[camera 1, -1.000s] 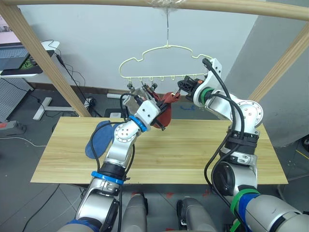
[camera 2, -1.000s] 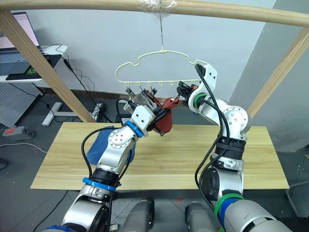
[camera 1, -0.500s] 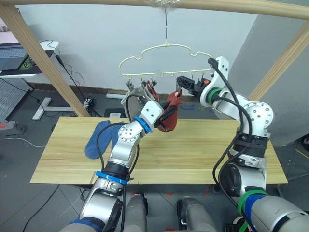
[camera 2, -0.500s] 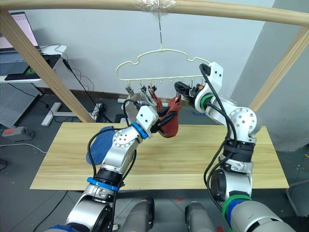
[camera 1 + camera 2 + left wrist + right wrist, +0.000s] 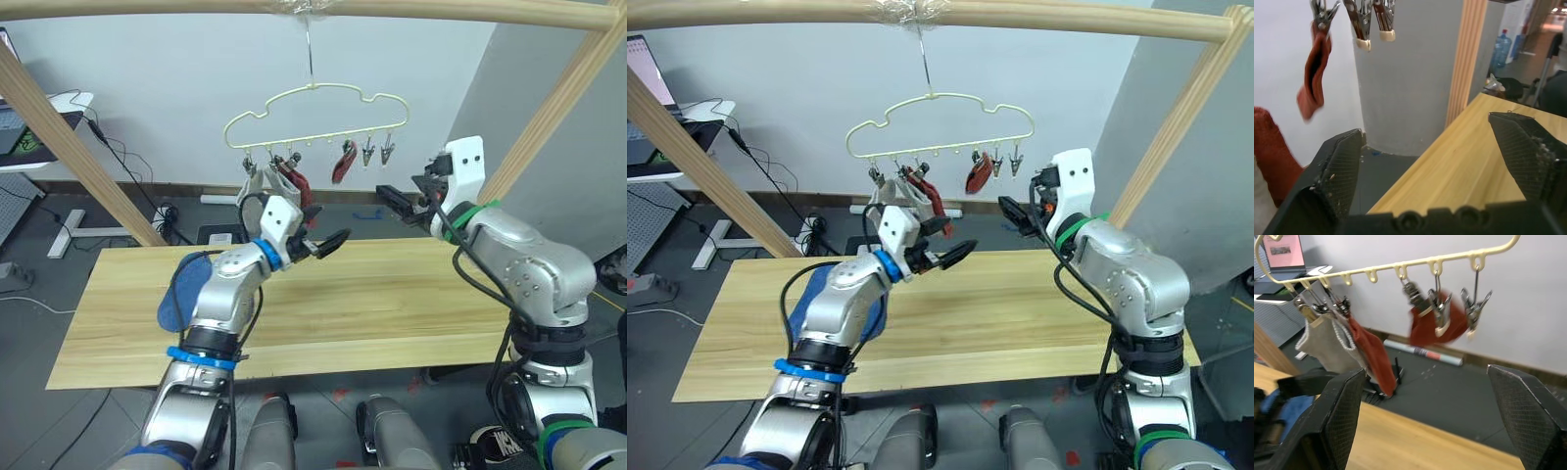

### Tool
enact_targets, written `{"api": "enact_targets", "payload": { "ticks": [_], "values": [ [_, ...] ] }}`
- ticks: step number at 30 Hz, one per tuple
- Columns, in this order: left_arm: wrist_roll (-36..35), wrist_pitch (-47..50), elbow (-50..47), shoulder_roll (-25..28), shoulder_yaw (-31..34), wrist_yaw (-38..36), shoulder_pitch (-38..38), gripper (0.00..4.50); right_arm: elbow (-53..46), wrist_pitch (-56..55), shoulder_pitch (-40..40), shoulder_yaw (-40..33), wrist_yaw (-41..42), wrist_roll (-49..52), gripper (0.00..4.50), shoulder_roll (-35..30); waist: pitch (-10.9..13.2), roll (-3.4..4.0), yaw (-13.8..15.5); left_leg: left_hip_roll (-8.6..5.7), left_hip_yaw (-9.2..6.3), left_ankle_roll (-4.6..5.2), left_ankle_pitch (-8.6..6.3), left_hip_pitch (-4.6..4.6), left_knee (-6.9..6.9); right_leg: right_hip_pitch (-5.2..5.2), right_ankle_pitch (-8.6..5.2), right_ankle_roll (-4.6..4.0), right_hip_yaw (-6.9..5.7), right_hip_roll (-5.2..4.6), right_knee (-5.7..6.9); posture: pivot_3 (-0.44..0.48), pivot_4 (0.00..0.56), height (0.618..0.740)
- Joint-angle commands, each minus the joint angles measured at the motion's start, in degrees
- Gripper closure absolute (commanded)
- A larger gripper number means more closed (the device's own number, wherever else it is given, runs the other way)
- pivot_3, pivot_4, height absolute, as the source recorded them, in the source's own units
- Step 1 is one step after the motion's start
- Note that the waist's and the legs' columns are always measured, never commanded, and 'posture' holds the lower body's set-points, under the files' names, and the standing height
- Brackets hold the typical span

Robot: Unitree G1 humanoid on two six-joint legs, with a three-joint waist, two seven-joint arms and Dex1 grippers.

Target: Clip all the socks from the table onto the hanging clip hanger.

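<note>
The pale-yellow clip hanger (image 5: 313, 110) hangs by its hook from the top pole. Clipped along its bar are two light grey socks (image 5: 1327, 346), a rust-red sock (image 5: 1374, 360) beside them, and a second rust-red sock (image 5: 343, 163) further right. Blue socks (image 5: 182, 292) lie on the table (image 5: 392, 304) at its left, partly behind my left arm. My left gripper (image 5: 323, 245) is open and empty, below and in front of the hanger. My right gripper (image 5: 397, 200) is open and empty too, to the right of the clips.
A round wooden pole frame surrounds the table: a top pole (image 5: 392, 10), a slanted left pole (image 5: 69, 147) and a slanted right pole (image 5: 549, 108). Two bare clips (image 5: 377, 150) hang at the bar's right end. A desk (image 5: 666, 166) stands at back left.
Both grippers opened and drew back from the hanger. The rust-red sock that my left gripper held now hangs from a clip. The head camera also shifted.
</note>
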Motion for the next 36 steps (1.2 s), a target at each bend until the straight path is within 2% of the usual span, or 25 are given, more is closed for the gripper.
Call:
{"api": "enact_targets", "payload": {
  "ticks": [1,4,9,11,25,36],
  "values": [
    [-4.5,5.0,-10.0,3.6,2.9,-1.8,2.5,0.00,-0.3,-10.2,2.4,3.3,-0.1,-6.1,0.95,1.7,0.0,-0.01,0.0,0.01,0.00,0.00,0.00,0.00,0.00,0.00,0.00,0.00,0.00,0.00,-0.01,0.000,0.219,0.740],
    [-8.8,10.1,-18.9,7.0,5.0,-2.5,5.9,0.00,2.7,-18.8,5.1,7.6,-0.4,-12.9,1.92,2.7,0.1,0.01,0.3,0.01,0.01,0.00,0.00,-0.01,0.00,0.00,0.00,0.00,0.01,-0.02,-0.03,0.010,0.222,0.740],
    [-16.1,17.8,-30.8,11.3,9.4,-0.8,10.1,0.00,8.3,-27.1,5.5,7.8,-2.4,-17.5,1.92,7.6,0.2,0.06,1.0,0.00,0.06,-0.02,0.01,0.00,0.01,0.01,-0.01,-0.01,0.05,-0.08,-0.04,0.046,0.226,0.740],
    [-17.8,19.9,-33.6,12.3,10.3,0.2,11.2,0.00,10.9,-29.4,4.6,7.6,-2.5,-18.7,2.28,9.0,0.2,0.07,1.4,0.00,0.06,-0.02,0.01,0.03,0.03,0.03,-0.01,-0.01,0.06,-0.08,-0.04,0.053,0.227,0.740],
    [-22.0,21.3,-41.0,12.7,11.6,6.3,15.7,0.00,31.1,-42.9,-5.5,3.7,-5.0,-23.3,2.28,14.8,0.2,0.08,2.1,-0.01,0.08,-0.02,0.01,0.07,0.01,0.05,0.01,-0.05,0.07,-0.10,-0.05,0.107,0.224,0.740],
    [-23.7,21.5,-41.7,13.0,11.6,8.1,15.2,0.00,40.2,-47.8,-10.5,0.5,-6.0,-23.5,2.28,15.7,0.2,0.09,2.2,-0.01,0.07,-0.02,0.01,0.07,0.01,0.05,0.12,-0.24,0.06,-0.10,-0.04,0.109,0.221,0.740]
  ]
}}
